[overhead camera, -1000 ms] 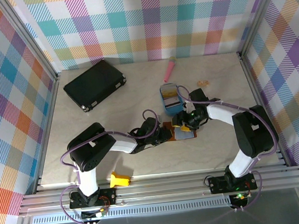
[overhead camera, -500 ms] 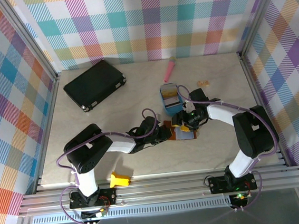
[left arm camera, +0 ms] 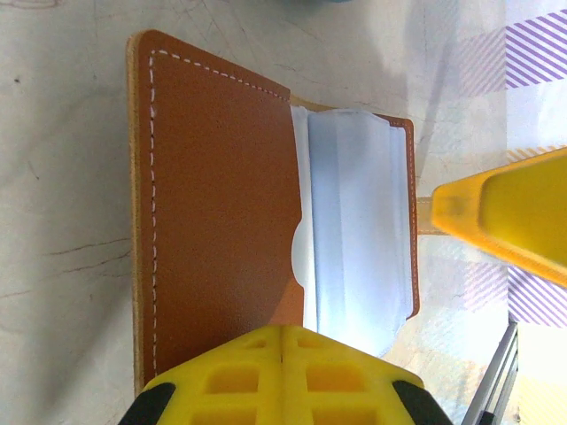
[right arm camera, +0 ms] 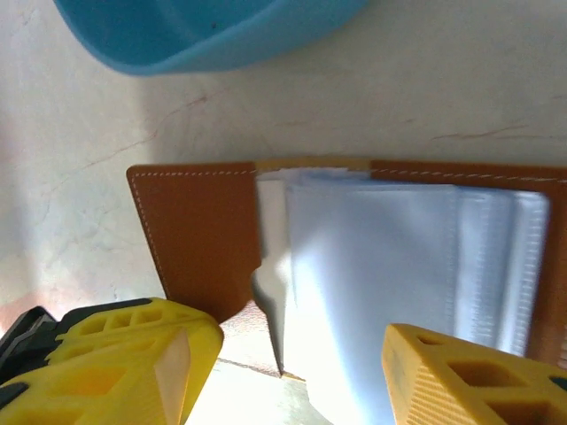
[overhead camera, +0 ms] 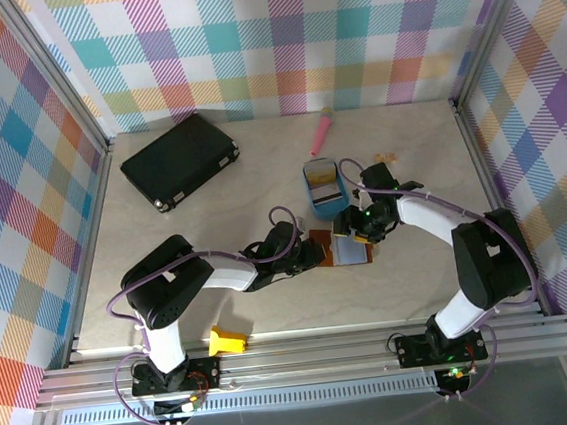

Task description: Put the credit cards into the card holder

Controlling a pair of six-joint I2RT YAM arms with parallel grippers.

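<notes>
Card holder point(left arm camera: 221, 204) (lying open) sits beneath parted right gripper point(right arm camera: 292, 363), by closed left gripper point(left arm camera: 282, 341).

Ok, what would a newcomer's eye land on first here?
The open brown card holder at mid-table, its pale lining up, with the left gripper shut at its brown flap and the right gripper open over it. Behind it, a blue tray; far left, a black case.

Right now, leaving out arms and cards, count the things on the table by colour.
Black rectangular case: 1
Pink stick-shaped tool: 1
Blue plastic tray: 1
Brown leather wallet: 1
Small tan block: 1
Yellow plastic piece: 1
Total: 6
</notes>
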